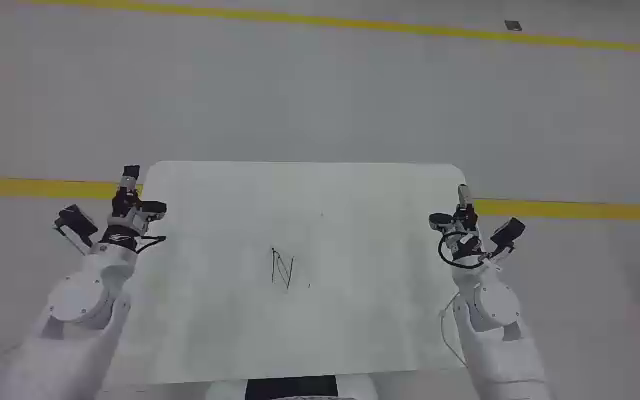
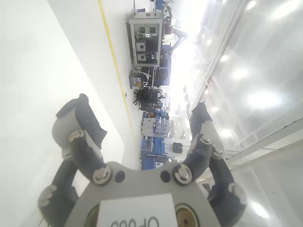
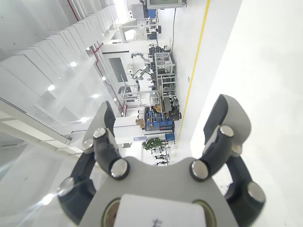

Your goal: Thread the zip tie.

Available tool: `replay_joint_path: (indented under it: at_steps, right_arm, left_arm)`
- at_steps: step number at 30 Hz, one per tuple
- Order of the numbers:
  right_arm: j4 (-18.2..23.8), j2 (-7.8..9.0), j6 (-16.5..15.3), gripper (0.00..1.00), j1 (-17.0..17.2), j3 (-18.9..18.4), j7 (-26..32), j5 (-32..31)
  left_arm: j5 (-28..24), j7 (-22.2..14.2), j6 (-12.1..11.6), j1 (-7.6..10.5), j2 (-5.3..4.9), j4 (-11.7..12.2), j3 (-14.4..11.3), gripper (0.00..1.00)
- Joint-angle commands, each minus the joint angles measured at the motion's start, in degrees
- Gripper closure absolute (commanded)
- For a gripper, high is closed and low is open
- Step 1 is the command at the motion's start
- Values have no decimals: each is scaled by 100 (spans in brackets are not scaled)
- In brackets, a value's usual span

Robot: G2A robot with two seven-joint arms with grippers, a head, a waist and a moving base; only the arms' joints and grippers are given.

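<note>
Both of my grippers are set with the jaws wide apart. On the left gripper [image 2: 140,109], the two dark-padded fingers [image 2: 85,119] are spread to a broad gap. The pads are bare and rest against no surface, and floor and the far room show through the gap. The right gripper [image 3: 164,109] is in the same condition, with its fingers spread wide, its pads bare, and open room visible between them.

Position, top view: the left gripper sits at the left edge of the white rectangular table with rounded corners [image 1: 350,190], toward the far corner, with the fingers pointing away from me. The right gripper sits at the right edge of the table, also toward the far side and pointing away from me. In each wrist view the white table surface runs alongside one finger.

Task item: the thin dark plastic zip tie [image 1: 282,268] lies flat on the table near its middle. It lies between the two grippers, well apart from both, and nearer my side than the fingertips are. It reads as a few fine straight strokes meeting at sharp angles in a zigzag outline. I cannot tell at this scale which end is the head and which the tail, whether the tail passes through the head, or whether the strokes belong to a single tie.
</note>
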State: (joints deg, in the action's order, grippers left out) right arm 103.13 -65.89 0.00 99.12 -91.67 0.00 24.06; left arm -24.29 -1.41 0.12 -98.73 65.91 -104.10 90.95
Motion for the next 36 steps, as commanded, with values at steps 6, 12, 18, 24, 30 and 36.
replay_joint_path:
  at_steps: [6,12,18,24,30,36]
  right_arm:
    - [0,0,0,0,0,0,0,0]
    - [0,0,0,0,0,0,0,0]
    - [0,0,0,0,0,0,0,0]
    - [0,0,0,0,0,0,0,0]
    - [0,0,0,0,0,0,0,0]
    - [0,0,0,0,0,0,0,0]
  left_arm:
    - [470,-868,486,-48,-49,-311,-127,0]
    - [470,-868,486,-48,-49,-311,-127,0]
    - [747,-1129,511,5,-71,-389,-176,0]
    - [1652,-2336,1376,4,-182,-762,-395,0]
    - [2043,-2922,1653,10,-242,-885,-452,0]
    - [2043,-2922,1653,10,-242,-885,-452,0]
